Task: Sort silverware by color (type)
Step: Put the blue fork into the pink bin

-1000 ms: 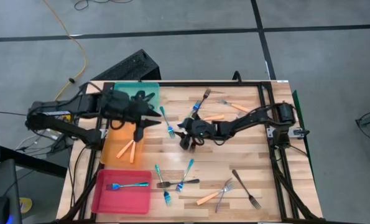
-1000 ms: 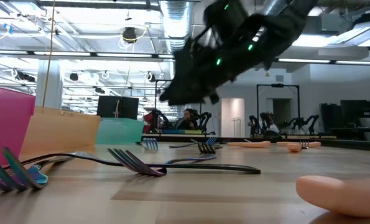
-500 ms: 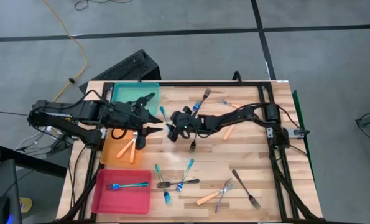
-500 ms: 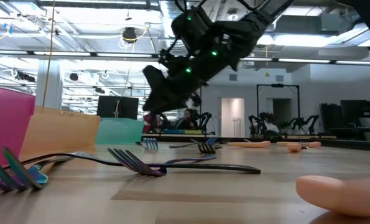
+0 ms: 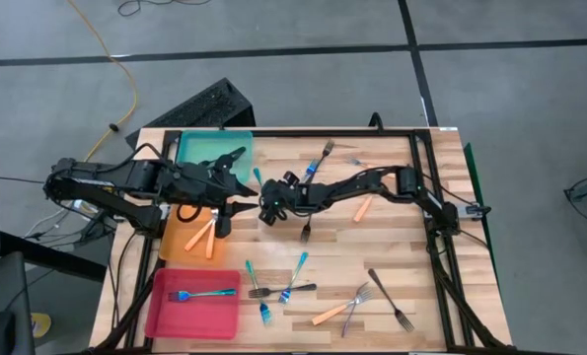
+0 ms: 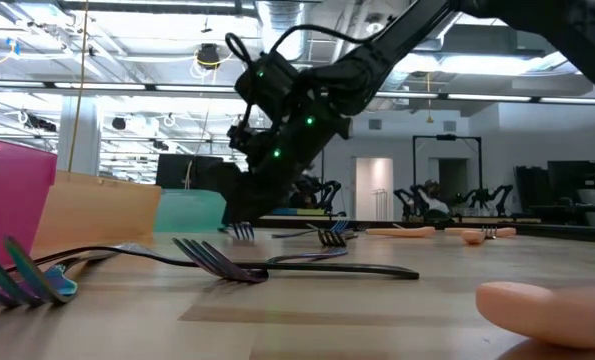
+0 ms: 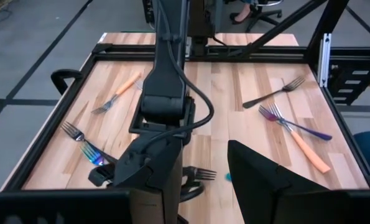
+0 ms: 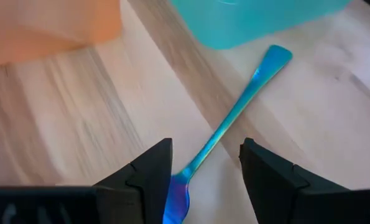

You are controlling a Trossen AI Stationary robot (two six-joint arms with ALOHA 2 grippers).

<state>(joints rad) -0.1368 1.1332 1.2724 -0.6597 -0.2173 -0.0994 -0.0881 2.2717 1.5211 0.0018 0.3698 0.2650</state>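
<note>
The right gripper (image 8: 202, 167) hangs low over a blue fork (image 8: 234, 115) lying near the table's far left corner, just beside the teal tray (image 8: 265, 18) and orange tray (image 8: 41, 25); its fingers are spread, one on each side of the handle, not clenched. The left gripper (image 5: 236, 187) waits released by those trays, while other forks (image 5: 293, 286) lie scattered toward the near edge.

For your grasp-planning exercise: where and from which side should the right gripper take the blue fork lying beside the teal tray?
Grip the blue fork across its slim handle, coming from above. It lies flat on the table, and the open right gripper already straddles it near the neck, so closing there probably suits.
</note>
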